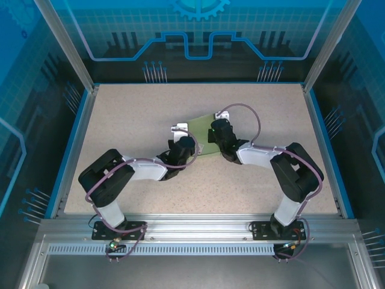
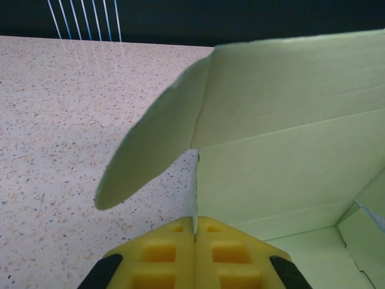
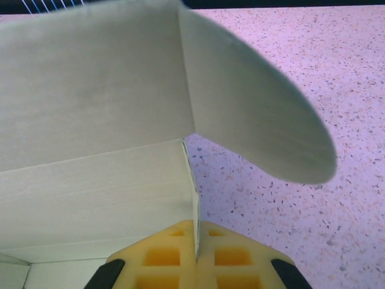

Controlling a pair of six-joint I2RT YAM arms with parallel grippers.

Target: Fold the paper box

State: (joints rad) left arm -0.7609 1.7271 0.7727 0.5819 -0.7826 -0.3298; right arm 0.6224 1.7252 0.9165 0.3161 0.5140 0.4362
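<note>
Speckled tabletop [image 1: 132, 120] beneath paper box [image 1: 201, 128], blue walls [image 1: 36, 90]

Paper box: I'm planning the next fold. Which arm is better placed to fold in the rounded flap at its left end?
Left, probably. The left gripper pinches the paper box wall right beside that flap; the right gripper is clamped at the opposite end.

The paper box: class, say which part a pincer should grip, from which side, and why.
Probably a thin upright end wall of the paper box, taken edge-on from the arms' side, one pad on each face. The wall is sheet-thin and stands below the rounded flap; the left pincer and right pincer are each shut on one.
</note>
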